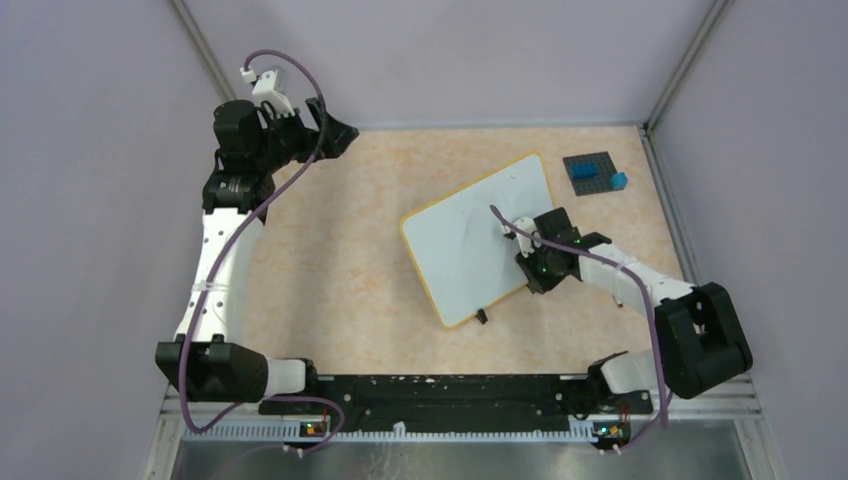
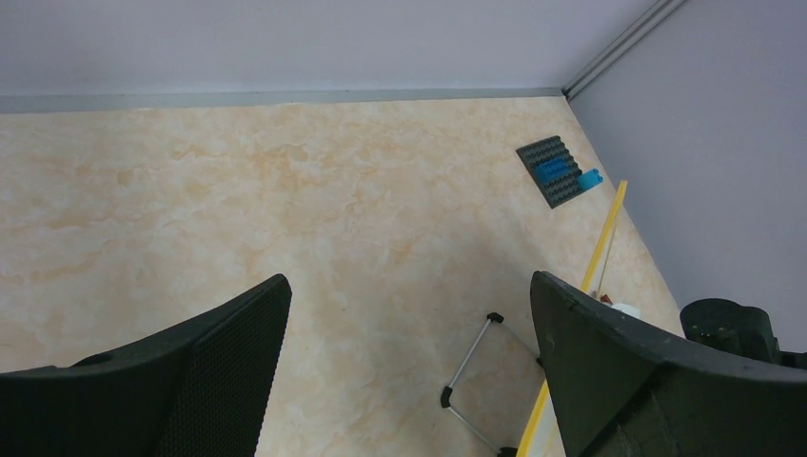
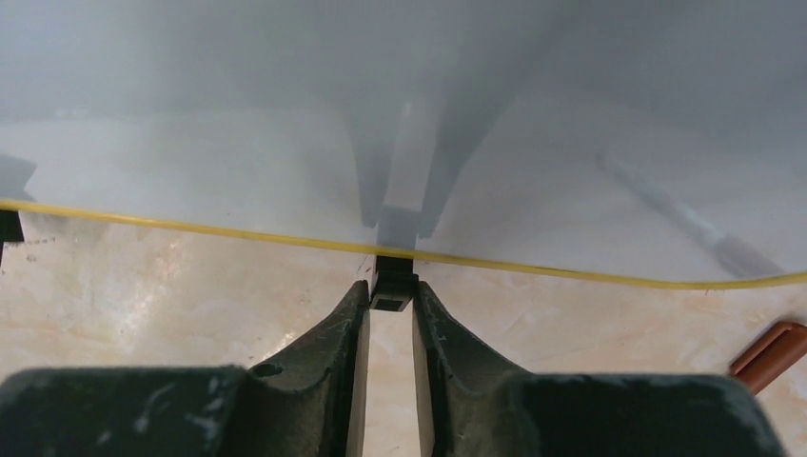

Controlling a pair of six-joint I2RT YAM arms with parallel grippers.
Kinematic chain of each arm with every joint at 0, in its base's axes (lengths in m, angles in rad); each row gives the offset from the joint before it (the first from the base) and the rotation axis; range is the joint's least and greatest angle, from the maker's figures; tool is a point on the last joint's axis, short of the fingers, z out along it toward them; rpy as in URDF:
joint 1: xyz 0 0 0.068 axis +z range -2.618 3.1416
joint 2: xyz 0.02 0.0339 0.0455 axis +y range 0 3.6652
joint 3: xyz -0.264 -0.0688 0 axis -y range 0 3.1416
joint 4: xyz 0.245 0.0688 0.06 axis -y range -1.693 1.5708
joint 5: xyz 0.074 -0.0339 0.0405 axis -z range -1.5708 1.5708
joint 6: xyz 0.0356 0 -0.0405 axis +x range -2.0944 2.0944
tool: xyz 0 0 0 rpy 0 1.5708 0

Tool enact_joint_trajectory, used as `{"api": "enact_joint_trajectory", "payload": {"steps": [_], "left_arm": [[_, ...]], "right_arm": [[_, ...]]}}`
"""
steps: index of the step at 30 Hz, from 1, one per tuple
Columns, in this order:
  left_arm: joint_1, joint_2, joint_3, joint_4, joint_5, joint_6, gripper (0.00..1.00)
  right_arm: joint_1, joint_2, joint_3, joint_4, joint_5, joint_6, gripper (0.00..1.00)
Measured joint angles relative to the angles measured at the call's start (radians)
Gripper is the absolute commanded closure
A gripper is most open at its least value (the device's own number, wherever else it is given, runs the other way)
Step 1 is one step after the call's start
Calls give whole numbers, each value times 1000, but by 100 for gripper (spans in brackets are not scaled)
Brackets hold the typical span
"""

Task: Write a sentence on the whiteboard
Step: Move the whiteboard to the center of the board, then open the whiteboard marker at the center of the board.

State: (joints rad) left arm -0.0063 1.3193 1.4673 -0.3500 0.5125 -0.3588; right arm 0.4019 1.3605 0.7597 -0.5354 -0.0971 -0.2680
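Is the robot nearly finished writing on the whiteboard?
Not yet. Done: nothing I can see; the whiteboard looks blank. In hand: the right fingers sit either side of its black clip foot, not writing. Left: the whole sentence; the left fingers hang open and empty.

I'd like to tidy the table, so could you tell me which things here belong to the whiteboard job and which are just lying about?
For the job: whiteboard; its black clip foot, between the right gripper fingertips; a reddish-brown stick beside the board, possibly the marker.
Lying about: dark studded plate with blue bricks.
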Motion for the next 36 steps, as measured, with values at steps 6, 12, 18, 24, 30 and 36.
{"api": "enact_joint_trajectory", "payload": {"steps": [6,12,18,24,30,36], "left_arm": [[0,0,-5,2,1,-2,1],[0,-1,-20,5,13,-1,1],[0,-2,-14,-32,29,49,1],[16,-2,11,-107,37,118,1],[20,-2,11,-145,35,158,1],[20,-1,2,-145,38,178,1]], "right_arm": [[10,-12,2,-43,-39,-44,69],[10,-53,39,-114,-76,-64,54],[-112,-175,90,-159,-113,-90,48],[-444,-182,145,-175,-145,-181,53],[-637,-63,145,-180,-156,-258,58],[-652,23,114,-113,-129,-288,64]]}}
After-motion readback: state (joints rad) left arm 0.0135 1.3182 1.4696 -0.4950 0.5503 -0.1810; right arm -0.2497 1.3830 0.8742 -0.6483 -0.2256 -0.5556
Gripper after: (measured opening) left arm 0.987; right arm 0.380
